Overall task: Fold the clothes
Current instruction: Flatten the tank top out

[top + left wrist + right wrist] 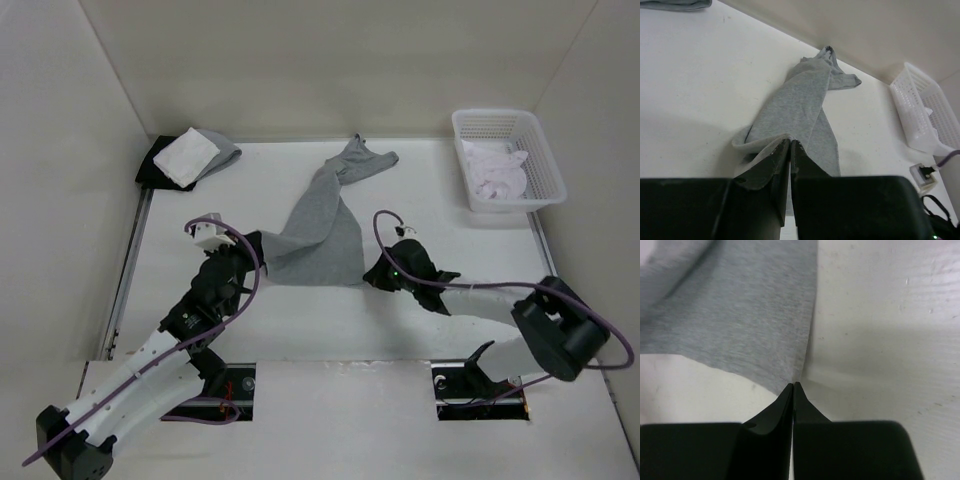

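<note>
The left claw is pressed together on the grey garment, its two dark fingers pinching a gathered fold of the near-left edge, with fabric bunched on either side of the tips; in the top view this left claw sits at the garment's lower left corner; the right claw is likewise pressed together, no gap showing between its fingers, and the tips meet exactly at the near-right corner of the grey garment, where the hem runs down into them, so it appears to nip that very corner; from above the right claw lies just beside the lower right corner; the grey garment stretches across the middle of the desk, broad at the near end between the two claws and narrowing to a twisted, crumpled end near the back wall; a white basket holding a pale cloth stands at the far right, well apart; a white square cloth on darker pieces lies at the far left corner.
</note>
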You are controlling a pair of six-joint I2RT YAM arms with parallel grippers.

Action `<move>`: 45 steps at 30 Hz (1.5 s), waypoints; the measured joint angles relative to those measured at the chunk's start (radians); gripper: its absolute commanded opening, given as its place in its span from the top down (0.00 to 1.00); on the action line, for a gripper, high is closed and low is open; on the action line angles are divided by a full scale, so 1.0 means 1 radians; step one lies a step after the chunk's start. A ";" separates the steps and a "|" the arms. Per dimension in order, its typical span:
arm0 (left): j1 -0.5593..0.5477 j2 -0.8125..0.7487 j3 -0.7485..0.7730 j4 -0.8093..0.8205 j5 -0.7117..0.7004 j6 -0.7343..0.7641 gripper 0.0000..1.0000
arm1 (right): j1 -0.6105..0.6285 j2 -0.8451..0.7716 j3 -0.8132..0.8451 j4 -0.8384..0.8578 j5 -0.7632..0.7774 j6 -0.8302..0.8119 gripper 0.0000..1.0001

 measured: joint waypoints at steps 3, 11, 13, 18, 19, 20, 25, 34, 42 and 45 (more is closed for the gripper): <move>0.002 0.002 0.010 0.000 -0.001 -0.002 0.97 | 0.000 -0.167 -0.002 -0.060 0.029 -0.009 1.00; 0.013 0.012 0.300 0.006 -0.002 0.018 0.98 | 0.143 -0.702 0.396 -0.403 0.288 -0.156 1.00; 0.024 0.012 0.407 0.028 -0.004 0.044 0.98 | 0.230 -0.742 0.563 -0.455 0.391 -0.227 1.00; 0.028 0.013 0.653 0.101 -0.007 0.124 0.99 | 0.477 -0.750 0.931 -0.492 0.657 -0.465 1.00; 0.027 0.017 0.694 0.111 -0.006 0.137 0.99 | 0.533 -0.740 0.998 -0.484 0.713 -0.529 1.00; 0.027 0.021 0.735 0.121 -0.006 0.150 0.99 | 0.580 -0.728 1.051 -0.469 0.754 -0.588 1.00; 0.019 0.042 0.856 0.151 -0.004 0.199 0.99 | 0.708 -0.647 1.208 -0.329 0.914 -0.883 1.00; 0.060 0.134 0.766 0.186 -0.036 0.266 0.98 | 0.491 -0.479 1.093 -0.282 0.882 -0.983 1.00; 0.360 0.550 0.691 0.146 0.050 0.152 0.98 | -0.171 -0.098 1.129 -0.442 0.375 -0.629 1.00; 0.457 0.760 0.795 0.053 0.147 0.076 0.98 | -0.279 0.108 1.276 -0.523 0.265 -0.553 1.00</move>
